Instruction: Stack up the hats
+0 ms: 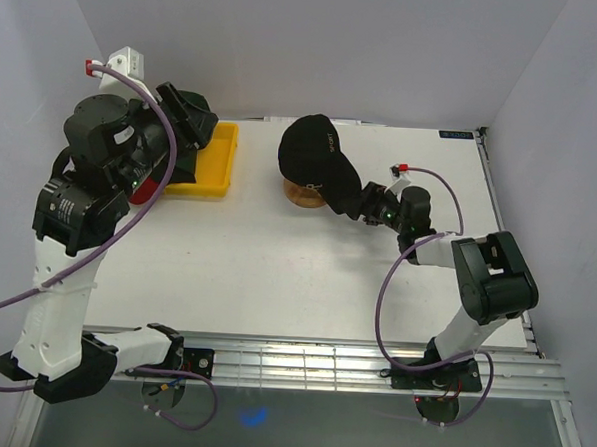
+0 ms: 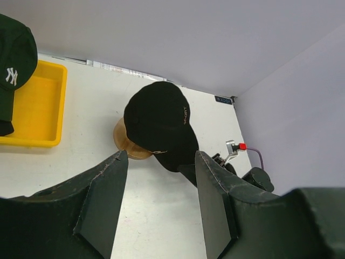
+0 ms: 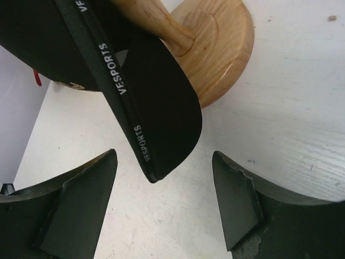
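A black cap [image 1: 314,152] sits on the wooden mushroom stand [image 1: 304,195], brim pointing right. My right gripper [image 1: 368,204] is open at the brim's tip. In the right wrist view the brim [image 3: 161,108], marked "VESPORTS", hangs just ahead of and between the spread fingers [image 3: 81,199], touching neither. My left gripper [image 1: 192,116] is open and empty, raised over the yellow tray [image 1: 217,171]. In the left wrist view a dark green cap [image 2: 13,59] with a white logo lies in the tray [image 2: 40,108], and the black cap [image 2: 159,121] shows beyond the fingers [image 2: 102,199].
The stand's round wooden base [image 3: 226,48] rests on the white table behind the brim. A small patch of red [image 1: 152,187] shows under the left arm by the tray. Purple cables loop from both arms. Grey walls close the table at the back and on both sides.
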Robot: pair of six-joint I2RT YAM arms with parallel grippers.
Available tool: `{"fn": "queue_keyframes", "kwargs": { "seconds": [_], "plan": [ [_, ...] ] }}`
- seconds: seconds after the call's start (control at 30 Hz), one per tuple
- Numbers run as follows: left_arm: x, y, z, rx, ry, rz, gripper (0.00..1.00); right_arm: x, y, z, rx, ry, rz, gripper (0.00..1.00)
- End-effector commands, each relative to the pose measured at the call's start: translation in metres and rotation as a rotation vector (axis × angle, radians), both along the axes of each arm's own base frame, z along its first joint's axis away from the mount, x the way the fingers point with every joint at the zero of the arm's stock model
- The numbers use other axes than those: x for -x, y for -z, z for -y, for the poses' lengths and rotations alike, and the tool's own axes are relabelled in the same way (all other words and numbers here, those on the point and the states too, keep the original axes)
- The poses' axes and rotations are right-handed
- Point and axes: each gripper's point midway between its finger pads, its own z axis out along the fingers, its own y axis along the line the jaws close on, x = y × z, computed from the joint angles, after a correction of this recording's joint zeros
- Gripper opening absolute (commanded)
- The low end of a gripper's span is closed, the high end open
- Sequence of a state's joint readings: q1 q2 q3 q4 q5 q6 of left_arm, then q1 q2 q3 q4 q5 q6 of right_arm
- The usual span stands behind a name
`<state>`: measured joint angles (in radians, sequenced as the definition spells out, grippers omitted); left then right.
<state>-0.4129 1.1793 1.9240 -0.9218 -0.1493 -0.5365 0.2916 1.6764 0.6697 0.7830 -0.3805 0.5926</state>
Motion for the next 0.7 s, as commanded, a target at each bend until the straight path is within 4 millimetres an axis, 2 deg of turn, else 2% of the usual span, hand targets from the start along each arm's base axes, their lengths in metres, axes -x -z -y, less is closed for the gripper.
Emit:
{"fn": "queue_keyframes", "kwargs": {
  "seconds": [0.0,0.2,0.33,0.43,0.47,0.67],
  "plan": [
    [-0.001,-0.001,0.003,-0.01,0.015,0.014,0.63,-0.014,-0.034,-0.009,-0.041,-0.013,0.148,0.76],
    [-0.004,0.002,0.004,-0.017,0.015,0.007,0.63,-0.021,-0.039,-0.012,-0.074,-0.009,0.153,0.71],
    [-0.004,0.001,0.003,-0.019,0.011,0.011,0.63,-0.023,-0.042,-0.016,-0.118,-0.017,0.134,0.61],
    [-0.003,0.0,0.003,-0.017,0.012,0.012,0.62,-0.022,-0.054,-0.019,-0.156,-0.026,0.136,0.49],
    [-0.004,0.002,0.003,-0.018,0.012,0.007,0.63,-0.022,-0.058,-0.019,-0.168,-0.026,0.131,0.41],
    [0.0,0.003,0.001,-0.01,0.008,0.008,0.62,-0.021,-0.079,-0.011,-0.311,-0.031,0.05,0.32]
  ]
}}
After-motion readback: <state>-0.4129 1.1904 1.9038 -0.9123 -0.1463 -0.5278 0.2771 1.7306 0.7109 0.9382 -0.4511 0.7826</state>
